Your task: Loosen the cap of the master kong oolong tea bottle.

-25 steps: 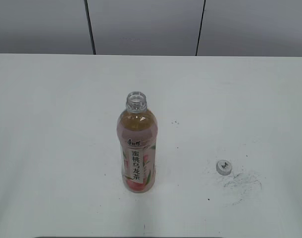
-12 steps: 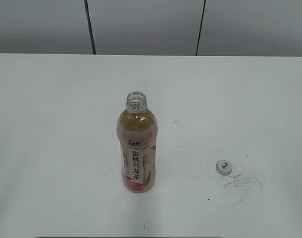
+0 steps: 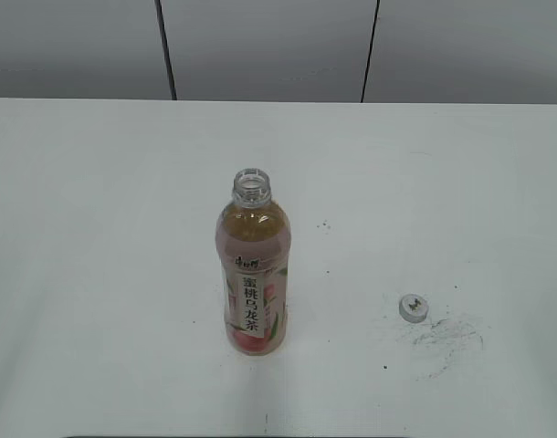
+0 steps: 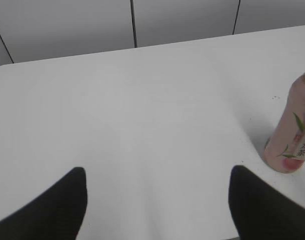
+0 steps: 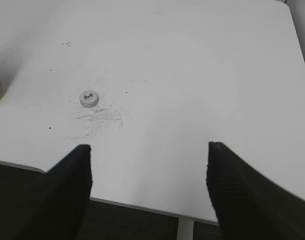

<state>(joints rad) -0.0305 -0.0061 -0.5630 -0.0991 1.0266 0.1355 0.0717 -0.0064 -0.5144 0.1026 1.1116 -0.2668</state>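
White laminate covers the counter (image 3: 96,274), and the bottle (image 3: 252,274) stands upright on it, roughly midway between the left and right edges and nearer the front edge than the back. Its neck is bare and open at the top. Amber tea fills it almost to the shoulder, and the pink label with its white strip of dark characters faces the exterior camera.

The cap (image 3: 413,307) is off. It lies flat on the counter, logo side up, well apart from the bottle, toward the right edge and about level with the bottle's base. Just beside it, on the side toward the front-right corner, a patch of grey scuff marks (image 3: 447,336) smears the surface. A few dark specks (image 3: 323,224) dot the counter behind and to the right of the bottle.

Neither arm shows in the exterior view. In the left wrist view the left tool (image 4: 157,205) hangs over bare counter with its two dark fingers spread wide, nothing between them; the lower part of the bottle (image 4: 292,135) stands at the right border of that view, clear of the fingers. In the right wrist view the right tool (image 5: 148,195) hangs over the front edge of the counter, fingers likewise spread wide and holding nothing. The cap (image 5: 89,98) lies ahead of it and to its left, untouched, with the scuff marks (image 5: 97,119) just in front of it.
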